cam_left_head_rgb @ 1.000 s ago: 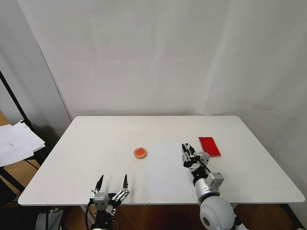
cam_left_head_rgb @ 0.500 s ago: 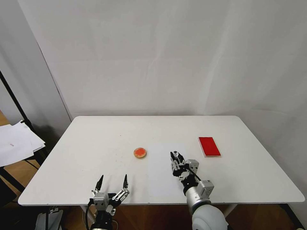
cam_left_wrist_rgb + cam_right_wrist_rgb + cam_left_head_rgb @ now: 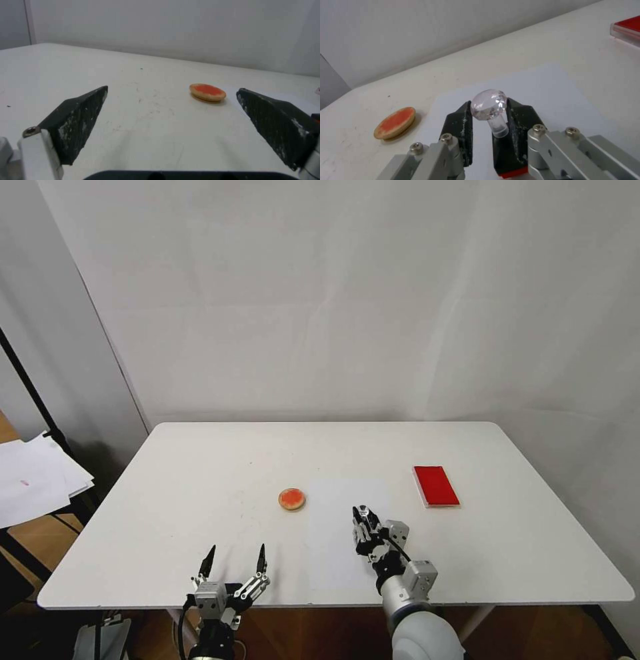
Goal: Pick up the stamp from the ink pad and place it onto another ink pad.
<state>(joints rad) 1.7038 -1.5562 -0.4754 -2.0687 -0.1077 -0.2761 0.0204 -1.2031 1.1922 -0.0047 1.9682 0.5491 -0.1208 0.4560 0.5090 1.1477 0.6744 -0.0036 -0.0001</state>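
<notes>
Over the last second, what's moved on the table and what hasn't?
The right gripper, shut on the stamp, carried it left from beside the red pad toward the round pad. Both pads stayed put, and the left gripper stayed open at the table's near edge.

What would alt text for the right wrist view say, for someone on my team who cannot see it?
The right end effector is shut on the stamp, its clear faceted knob up between the two black fingers, above the white table. The round ink pad lies flat on the table beyond it, and a corner of the red rectangular ink pad shows at the edge.
</notes>
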